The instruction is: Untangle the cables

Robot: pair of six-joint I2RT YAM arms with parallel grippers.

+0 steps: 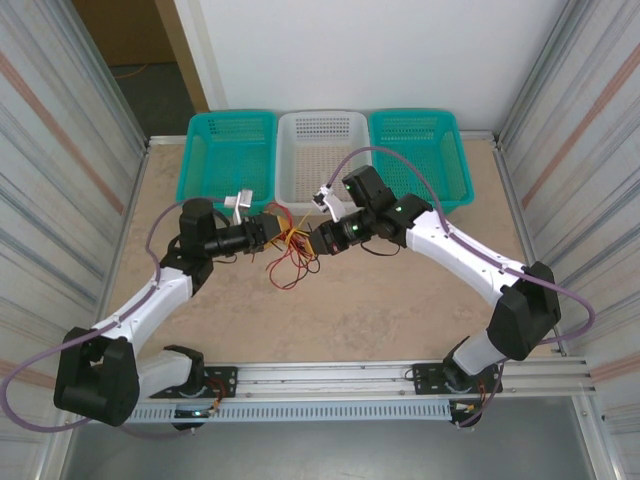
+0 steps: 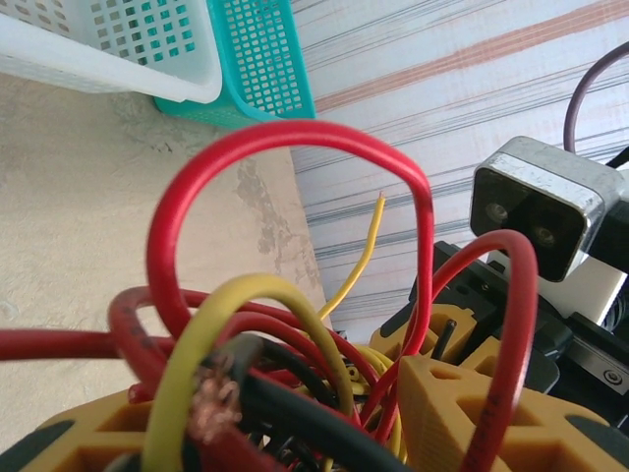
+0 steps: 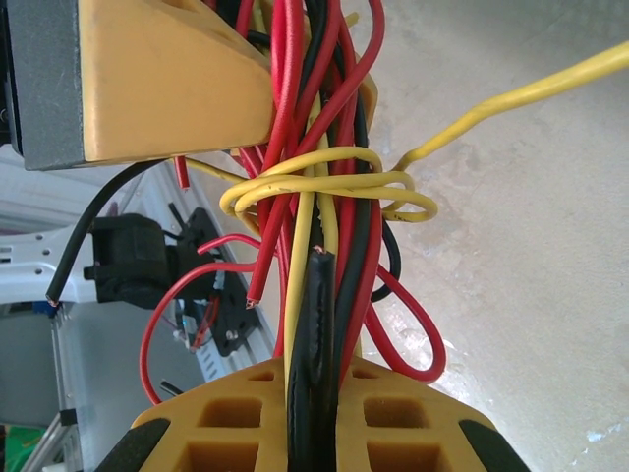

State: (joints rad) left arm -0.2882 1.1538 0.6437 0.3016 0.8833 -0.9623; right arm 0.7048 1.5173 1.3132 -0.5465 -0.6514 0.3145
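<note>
Where glossy curly cables (image 1: pixel 290 258) knot, right gripper (image 3: pixel 314 418) pinches strands; left gripper (image 2: pixel 267 433) straddles them, grip unclear.

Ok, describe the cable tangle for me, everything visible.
The cables are thin red, yellow and black plastic-coated wires tangled into one loose bundle. A yellow strand loops around the others; one cut end shows bare copper. The right gripper has its jaws shut on them; the left gripper straddles the other end.
</note>
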